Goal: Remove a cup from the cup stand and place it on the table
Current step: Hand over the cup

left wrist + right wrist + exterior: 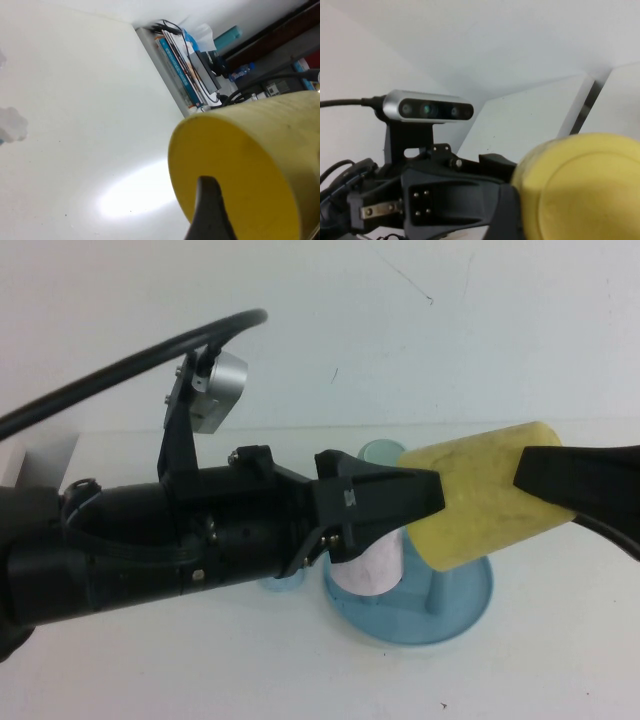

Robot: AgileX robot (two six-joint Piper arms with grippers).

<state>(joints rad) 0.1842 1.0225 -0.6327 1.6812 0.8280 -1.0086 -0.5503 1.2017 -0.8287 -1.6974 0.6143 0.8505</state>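
The yellow cup (480, 500) hangs on its side in the air above the blue cup stand (455, 615). My left gripper (420, 495) is part open at its left end. In the left wrist view one black finger (210, 210) lies against the cup's round end (240, 165). My right gripper (530, 480) comes in from the right and is shut on the cup's right end. The cup's base (585, 190) fills the lower corner of the right wrist view and hides that gripper's fingers. The white table (150, 670) lies below.
A white-pink speckled tumbler (370, 565) stands on the stand under the left gripper, with a light blue tumbler (380, 452) behind it. A white flower cap (10, 125) shows in the left wrist view. Books and cables (185, 60) lie past the table's edge.
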